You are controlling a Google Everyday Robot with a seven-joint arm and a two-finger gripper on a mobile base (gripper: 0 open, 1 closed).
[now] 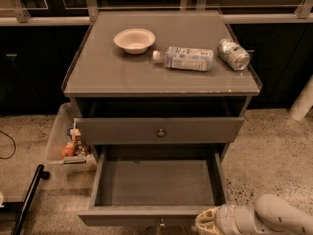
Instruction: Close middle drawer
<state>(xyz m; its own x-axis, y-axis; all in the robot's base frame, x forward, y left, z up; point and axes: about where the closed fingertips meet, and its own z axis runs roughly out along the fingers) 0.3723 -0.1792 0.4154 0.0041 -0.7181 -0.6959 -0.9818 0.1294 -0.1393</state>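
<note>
Speckled floor (266, 133), gripper (209, 223) by middle drawer (132, 212)

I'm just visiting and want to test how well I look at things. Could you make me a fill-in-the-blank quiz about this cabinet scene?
1. On the cabinet top, a white bowl stands beside a plastic ____ lying on its side.
2. A silver ____ lies at the top's right end in the picture.
3. The middle drawer is pulled ____ (out or in).
4. The gripper is by that drawer's front, near the picture's bottom ____ corner.
Missing words: bottle; can; out; right.
</note>
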